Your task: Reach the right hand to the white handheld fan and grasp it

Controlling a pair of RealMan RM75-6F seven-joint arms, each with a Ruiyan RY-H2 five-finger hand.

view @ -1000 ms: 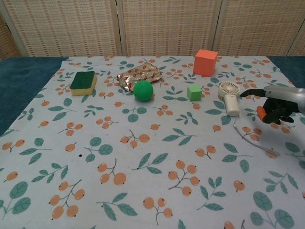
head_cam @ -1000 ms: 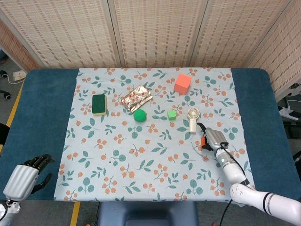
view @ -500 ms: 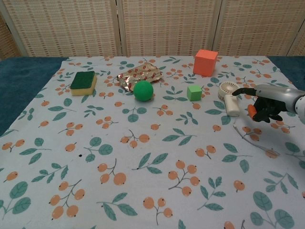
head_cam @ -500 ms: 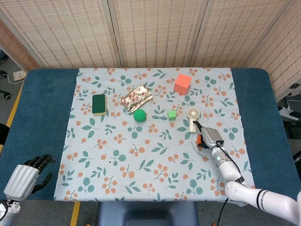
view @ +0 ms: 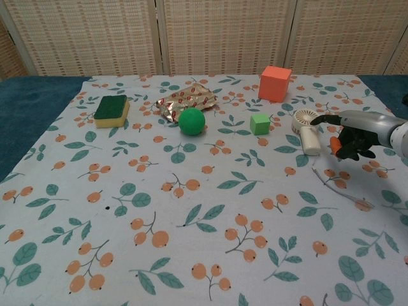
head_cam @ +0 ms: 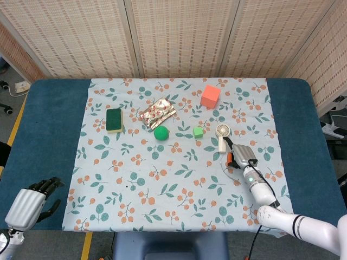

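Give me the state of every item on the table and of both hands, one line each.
white handheld fan: lying flat, not yet grasped
right hand: beside the fan, fingers apart, holding nothing
left hand: off the table's near corner, holding nothing
orange cube: resting flat
green cube: resting flat
green ball: resting on the cloth
sponge: lying green side up
foil wrapper: lying crumpled
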